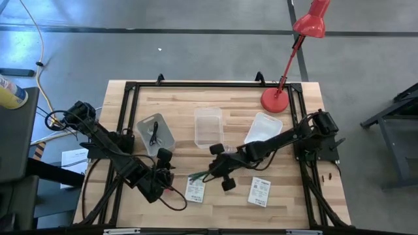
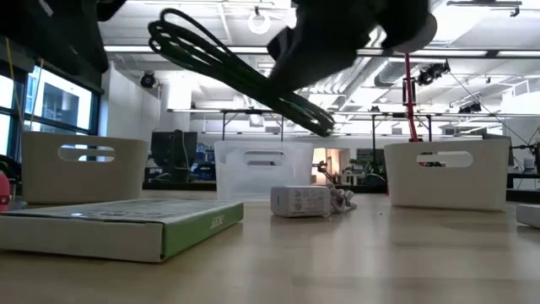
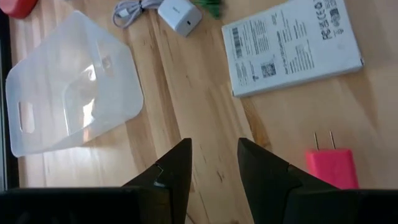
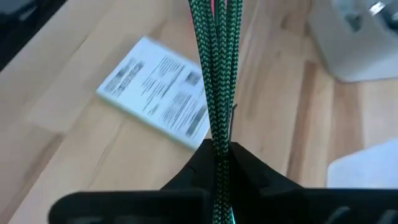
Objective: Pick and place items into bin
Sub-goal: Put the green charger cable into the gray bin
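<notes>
A flat packet (image 2: 118,224) lies on the wooden table (image 2: 354,262); right pincer (image 4: 219,163) grasps green cable (image 4: 214,81).

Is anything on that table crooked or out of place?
One thing stands out: the right-hand white bin sits skewed, while the clear bin beside it stands square to the table. Otherwise, the right gripper simply holds a bundled green braided cable in the air.

Three bins on the bench: one grey bin (image 1: 155,134), one clear bin (image 1: 208,126), one white bin (image 1: 264,128). Two flat printed packets, first packet (image 1: 194,189) and second packet (image 1: 260,192). One green braided cable bundle (image 4: 216,74), one white charger cube (image 3: 179,15), one pink plug cube (image 3: 331,168), one red lamp (image 1: 287,59).
</notes>
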`<act>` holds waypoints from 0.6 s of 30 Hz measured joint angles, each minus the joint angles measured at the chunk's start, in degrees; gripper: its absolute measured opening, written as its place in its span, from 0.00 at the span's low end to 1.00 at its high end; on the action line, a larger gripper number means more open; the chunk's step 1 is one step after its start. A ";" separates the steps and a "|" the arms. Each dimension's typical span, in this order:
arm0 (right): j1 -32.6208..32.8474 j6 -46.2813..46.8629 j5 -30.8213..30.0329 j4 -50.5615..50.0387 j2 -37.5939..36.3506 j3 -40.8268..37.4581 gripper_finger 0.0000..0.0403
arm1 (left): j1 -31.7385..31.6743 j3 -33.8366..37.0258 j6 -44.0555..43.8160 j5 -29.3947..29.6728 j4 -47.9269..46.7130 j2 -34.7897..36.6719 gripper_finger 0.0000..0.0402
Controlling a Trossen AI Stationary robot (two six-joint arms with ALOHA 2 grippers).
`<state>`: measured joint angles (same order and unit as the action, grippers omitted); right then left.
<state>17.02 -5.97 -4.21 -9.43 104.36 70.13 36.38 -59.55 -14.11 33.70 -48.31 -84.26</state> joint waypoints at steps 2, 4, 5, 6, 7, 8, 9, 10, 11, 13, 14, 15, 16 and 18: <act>-0.67 0.61 -0.04 1.65 0.00 0.06 0.04 | 1.02 0.00 -1.05 0.22 -0.33 0.38 0.29; -1.33 0.94 0.00 3.00 0.48 0.08 0.06 | 1.94 0.00 -1.89 0.43 -0.93 0.97 0.29; -1.47 0.95 0.13 3.73 0.88 0.11 0.07 | 2.41 -0.02 -2.53 0.78 -1.07 1.24 0.29; -1.68 0.98 0.51 4.54 1.75 0.11 0.07 | 2.92 -0.02 -3.26 1.48 -1.41 1.46 0.29; -1.86 1.00 1.20 5.67 2.70 0.10 0.07 | 3.42 -0.02 -3.95 2.37 -1.73 1.66 0.29; -2.04 1.01 1.88 6.74 3.72 0.08 0.07 | 3.88 -0.02 -4.47 3.73 -1.78 1.79 0.29; -2.09 1.32 2.10 7.49 4.74 0.09 0.06 | 4.36 -0.02 -5.04 5.17 -1.81 1.91 0.29; -2.31 1.79 2.01 7.65 5.73 0.36 0.05 | 4.73 -0.03 -5.87 6.41 -1.82 1.96 0.29; -2.46 2.39 1.48 7.26 6.69 1.11 0.04 | 4.81 -0.04 -6.65 7.21 -1.80 1.96 0.29; -2.87 3.01 0.30 6.80 7.95 2.60 0.03 | 4.87 -0.03 -8.72 7.52 -2.00 1.96 0.29; -3.11 3.04 -0.37 6.73 8.42 3.45 0.03 | 4.87 0.15 -10.29 7.62 -2.26 1.98 0.29; -3.20 3.01 -1.03 6.97 8.81 4.27 0.04 | 4.74 0.36 -11.83 7.89 -2.90 1.98 0.29; -3.27 3.03 -2.02 7.05 9.20 5.04 0.05 | 4.36 0.64 -13.13 8.18 -3.59 1.98 0.29; -3.24 2.73 -3.79 6.57 10.02 6.72 0.06 | 4.04 1.24 -15.62 8.48 -3.84 1.98 0.30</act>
<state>13.78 -3.24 -8.00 -2.86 114.38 76.85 40.42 -58.31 -29.73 42.18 -52.15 -82.28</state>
